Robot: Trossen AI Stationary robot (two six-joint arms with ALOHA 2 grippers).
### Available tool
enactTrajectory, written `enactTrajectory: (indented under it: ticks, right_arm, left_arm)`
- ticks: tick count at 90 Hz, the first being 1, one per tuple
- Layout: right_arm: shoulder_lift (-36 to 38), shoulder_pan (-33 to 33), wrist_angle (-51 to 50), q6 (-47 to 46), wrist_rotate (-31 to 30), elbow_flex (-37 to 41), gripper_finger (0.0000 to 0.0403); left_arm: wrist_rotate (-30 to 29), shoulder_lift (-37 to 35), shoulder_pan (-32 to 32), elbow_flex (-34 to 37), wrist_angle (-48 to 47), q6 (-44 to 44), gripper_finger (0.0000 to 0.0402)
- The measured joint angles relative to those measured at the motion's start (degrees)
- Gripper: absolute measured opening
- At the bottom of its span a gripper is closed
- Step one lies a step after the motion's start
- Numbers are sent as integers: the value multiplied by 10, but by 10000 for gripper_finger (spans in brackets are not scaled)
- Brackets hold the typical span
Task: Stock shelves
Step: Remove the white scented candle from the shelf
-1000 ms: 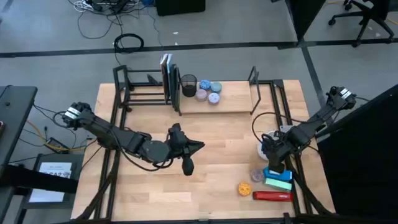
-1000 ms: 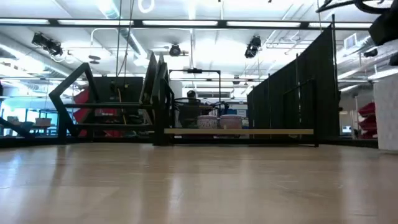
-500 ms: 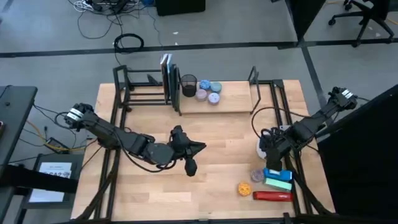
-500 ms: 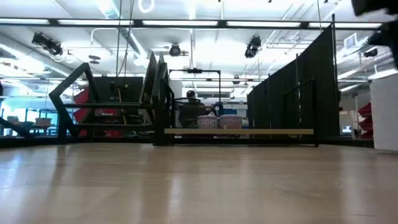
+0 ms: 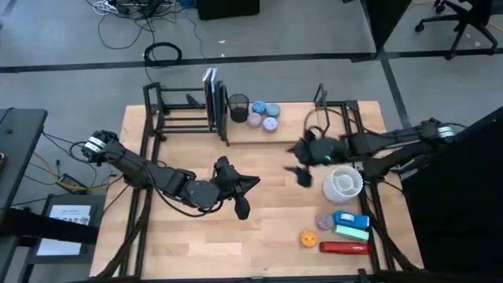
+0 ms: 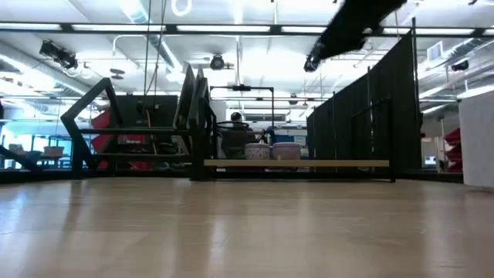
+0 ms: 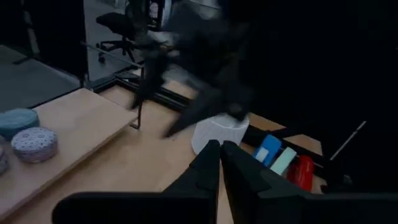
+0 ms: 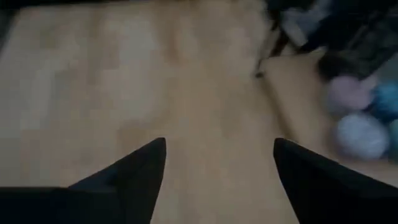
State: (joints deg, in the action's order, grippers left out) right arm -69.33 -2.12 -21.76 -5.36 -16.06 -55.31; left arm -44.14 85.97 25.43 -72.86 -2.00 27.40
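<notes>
Worktop [image 5: 259, 165] of pale wood fills the middle of the high view. The shelves [image 5: 236, 126] sit along its far edge. The black barred part is on the left and holds some upright books [image 5: 211, 90]. The wooden board is on the right, with a dark mesh cup [image 5: 238, 108] and four small round tins [image 5: 265, 115] on its left end.

The left arm lies low across the worktop. The left gripper [image 5: 245, 184] is near the middle, in front of the shelves. Its fingers [image 7: 214, 163] are close together and hold nothing.

The right arm reaches in from the right side. The right gripper [image 5: 299, 174] hangs above the worktop, just in front of the board's right end. Its fingers [image 8: 140, 168] are wide apart and empty.

A white round bowl [image 5: 343, 183] stands just beside the right gripper, nearer the right edge. In front of it, by the near right corner, lie a grey disc [image 5: 324, 222], a blue box [image 5: 350, 219], a pale green box [image 5: 352, 233], an orange ball [image 5: 309, 238] and a red bar [image 5: 343, 248].
</notes>
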Motion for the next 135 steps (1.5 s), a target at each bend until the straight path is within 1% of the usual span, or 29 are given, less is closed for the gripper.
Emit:
enactTrajectory:
  ticks: [11, 18, 29, 37, 43, 56, 66, 74, 103, 111, 127, 135]
  right_arm:
    - [-64, 71, 67, 67, 23, 0, 292]
    - [-100, 115, 78, 84, 26, 0, 313]
    - [-152, 182, 84, 85, 36, 0, 344]
    - [-191, 221, 97, 79, 69, 0, 360]
    - [-217, 244, 115, 69, 82, 0, 367]
    - [-261, 272, 175, 40, 82, 0, 370]
    - [-281, 279, 212, 14, 81, 0, 365]
    - [-290, 279, 226, 6, 70, 0, 358]
    - [-291, 284, 234, 10, 60, 1, 336]
    - [-291, 285, 234, 10, 60, 1, 314]
    - [-290, 283, 226, 10, 70, 0, 249]
    - [-289, 280, 221, 17, 70, 0, 243]
  left_arm:
    - [0, 0, 0, 0, -3, 0, 0]
    - [0, 0, 0, 0, -4, 0, 0]
    - [0, 0, 3, 0, -11, 9, 0]
    - [0, 0, 6, 0, -21, 11, 1]
    - [0, 0, 6, 0, -34, 14, 1]
    - [0, 1, 6, 0, -38, 18, 1]
    - [2, 2, 6, 0, -37, 18, 1]
    - [5, 5, 6, 0, -36, 18, 1]
    - [9, 11, 6, 0, -29, 18, 1]
    - [9, 11, 6, 0, -27, 18, 1]
    - [9, 11, 6, 0, -21, 18, 1]
    - [9, 11, 6, 0, -21, 18, 1]
